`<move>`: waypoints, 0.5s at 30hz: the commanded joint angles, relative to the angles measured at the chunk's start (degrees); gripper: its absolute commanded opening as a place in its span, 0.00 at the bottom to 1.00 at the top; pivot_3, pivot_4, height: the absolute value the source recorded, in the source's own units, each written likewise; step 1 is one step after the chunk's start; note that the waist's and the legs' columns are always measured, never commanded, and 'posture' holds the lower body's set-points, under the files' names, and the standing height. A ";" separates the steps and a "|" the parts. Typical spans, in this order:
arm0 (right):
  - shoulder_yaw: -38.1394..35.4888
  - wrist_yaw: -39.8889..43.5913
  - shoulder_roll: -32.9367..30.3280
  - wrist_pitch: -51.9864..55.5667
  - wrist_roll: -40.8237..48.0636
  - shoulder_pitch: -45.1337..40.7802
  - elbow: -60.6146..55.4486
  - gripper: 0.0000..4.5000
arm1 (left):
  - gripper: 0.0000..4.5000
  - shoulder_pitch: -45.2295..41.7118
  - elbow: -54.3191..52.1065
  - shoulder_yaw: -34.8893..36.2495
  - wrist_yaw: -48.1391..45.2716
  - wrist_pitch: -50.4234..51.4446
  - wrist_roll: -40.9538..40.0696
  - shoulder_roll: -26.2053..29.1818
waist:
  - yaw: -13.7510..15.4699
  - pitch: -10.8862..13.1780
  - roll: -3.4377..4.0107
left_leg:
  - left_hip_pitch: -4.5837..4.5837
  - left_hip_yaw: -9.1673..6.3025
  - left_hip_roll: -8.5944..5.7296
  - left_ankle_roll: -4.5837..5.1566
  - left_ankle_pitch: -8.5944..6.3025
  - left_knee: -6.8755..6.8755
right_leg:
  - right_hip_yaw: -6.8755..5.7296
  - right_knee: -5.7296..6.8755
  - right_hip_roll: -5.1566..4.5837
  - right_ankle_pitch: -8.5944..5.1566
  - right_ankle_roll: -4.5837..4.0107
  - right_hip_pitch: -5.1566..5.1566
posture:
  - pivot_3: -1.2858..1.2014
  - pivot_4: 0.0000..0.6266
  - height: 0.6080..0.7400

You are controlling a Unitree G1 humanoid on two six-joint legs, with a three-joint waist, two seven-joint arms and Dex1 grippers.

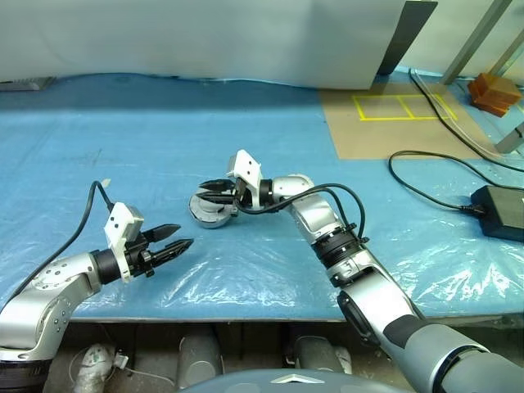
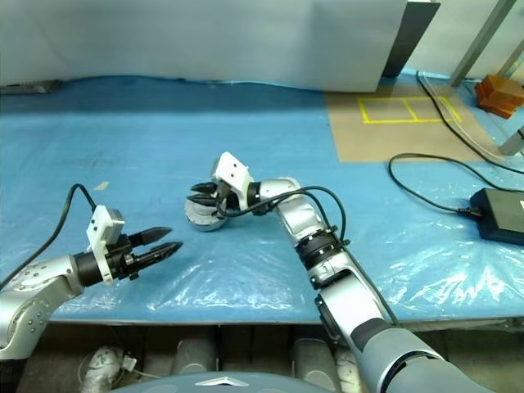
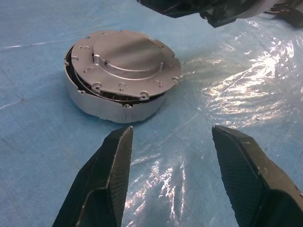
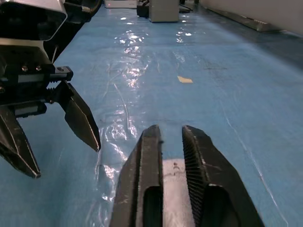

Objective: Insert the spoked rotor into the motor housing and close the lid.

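Black power brick (image 1: 499, 211), perhaps, on blue sheet (image 1: 164, 131)

Both head cameras look forward and down over the blue bench (image 1: 246, 123), sharing the whole scene. The left wrist camera sits close to the motor housing (image 3: 113, 101); the right wrist camera looks low across the bench.

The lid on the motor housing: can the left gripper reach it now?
Probably yes. The lid lies askew on the motor housing, directly ahead of the open left gripper, only bare plastic sheet between. The right gripper hovers over it and might crowd it.
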 commanded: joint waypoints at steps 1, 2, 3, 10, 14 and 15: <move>1.55 -0.73 0.20 -1.43 -1.48 0.90 0.12 0.44 | 0.62 -0.16 -1.04 0.14 0.00 -0.98 0.15 -0.22 | -0.01 0.00 0.00 | 0.00 0.00 0.00 0.00 0.00 0.00 | 0.00 0.00 0.00 0.00 0.00 0.00 | 0.52 0.24 1.00; 1.65 -1.47 0.32 -1.60 -1.95 0.80 0.79 0.50 | 0.62 -0.18 -1.03 0.11 0.00 -1.00 0.22 -0.26 | -0.01 0.00 0.00 | 0.00 0.00 0.00 0.00 0.00 0.00 | 0.00 -0.01 0.00 0.00 0.00 0.00 | 0.52 0.24 1.00; 1.65 -1.98 0.45 -1.85 -2.26 0.69 1.39 0.50 | 0.62 -0.18 -1.04 0.10 0.00 -1.00 0.28 -0.29 | -0.01 0.00 0.00 | -0.01 0.00 0.00 0.00 0.00 -0.01 | 0.01 -0.01 0.00 0.00 0.00 0.00 | 0.52 0.24 1.00; 0.81 -5.15 0.94 -3.94 -3.40 -0.95 6.74 0.50 | 0.62 -0.17 -0.74 -0.15 -0.01 -1.17 0.74 -0.52 | -0.02 0.00 0.00 | -0.02 0.00 0.00 0.00 0.00 0.00 | 0.01 -0.01 0.00 0.00 0.00 -0.02 | 0.52 0.24 1.00; 0.08 -3.25 0.83 -5.71 -2.11 -0.95 7.07 0.58 | 0.62 -0.14 -0.39 -0.01 0.07 -1.23 1.00 -0.82 | -0.02 0.00 0.00 | -0.02 0.01 0.00 0.00 0.00 0.00 | 0.01 0.00 -0.01 0.00 0.00 -0.02 | 0.52 0.24 1.00; 0.17 -3.01 0.84 -5.82 -2.18 -0.72 6.76 0.62 | 0.62 -0.10 -0.43 0.02 0.04 -1.20 1.03 -0.87 | -0.02 0.00 0.00 | -0.02 0.01 0.00 0.00 0.00 0.00 | 0.01 0.00 -0.01 0.00 0.00 -0.01 | 0.52 0.24 1.00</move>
